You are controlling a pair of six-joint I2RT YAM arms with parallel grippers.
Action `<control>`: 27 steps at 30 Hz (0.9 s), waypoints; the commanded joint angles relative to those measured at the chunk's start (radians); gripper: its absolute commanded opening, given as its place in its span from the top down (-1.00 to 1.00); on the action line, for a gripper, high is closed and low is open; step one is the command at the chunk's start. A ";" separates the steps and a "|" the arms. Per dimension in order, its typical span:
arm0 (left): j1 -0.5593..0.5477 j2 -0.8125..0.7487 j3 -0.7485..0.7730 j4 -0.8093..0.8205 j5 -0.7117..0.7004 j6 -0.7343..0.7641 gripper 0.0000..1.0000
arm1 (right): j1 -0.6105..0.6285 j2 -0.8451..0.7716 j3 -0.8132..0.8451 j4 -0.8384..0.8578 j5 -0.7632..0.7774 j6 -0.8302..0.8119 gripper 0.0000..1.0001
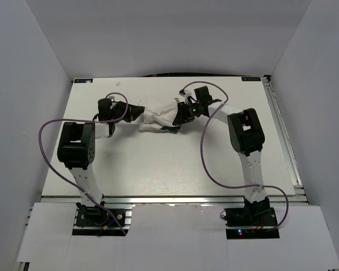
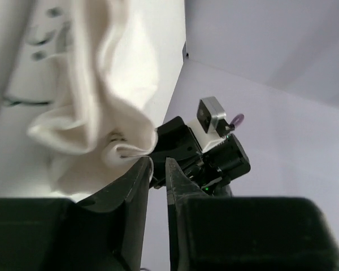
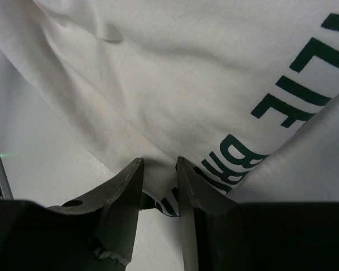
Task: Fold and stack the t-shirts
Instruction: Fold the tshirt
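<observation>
On the flat white worktop, toward 12 o'clock from its centre: a crumpled white fabric t-shirt with dark green block lettering, drawn into a rumpled band running from 9 to 3 o'clock between the two arms. Unfolded, bunched thickest at the middle.

At the 9 o'clock end of the band, the left pincer. Black fingers closed down to a thin slit, with a rolled hem of the cloth nipped at the very tips. In the left wrist view, loose folds hanging up toward 11 o'clock from that hem, and the other arm's black wrist with a small green light just beyond the fingertips, toward 3 o'clock.

At the 3 o'clock end, the right pincer. Fingers nearly together, only a narrow gap, with white cloth and a scrap of green print caught in it. In the right wrist view, lettering spread toward 2 o'clock over smoother cloth, bare worktop at 9 o'clock.

Looping off each arm, a thin purple cable, clear of the t-shirt
</observation>
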 commanded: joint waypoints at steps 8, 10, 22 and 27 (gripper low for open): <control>0.006 -0.032 0.194 -0.286 0.103 0.285 0.22 | -0.007 0.012 0.014 -0.013 0.038 0.001 0.25; 0.009 -0.049 0.230 -0.393 0.077 0.338 0.06 | -0.009 0.013 0.014 -0.013 0.036 0.001 0.25; 0.029 -0.307 -0.076 -0.411 -0.008 0.195 -0.96 | -0.009 0.013 0.009 -0.016 0.035 -0.002 0.25; -0.021 -0.313 -0.175 -0.357 0.008 0.152 -0.87 | -0.009 0.013 0.005 -0.016 0.033 -0.005 0.25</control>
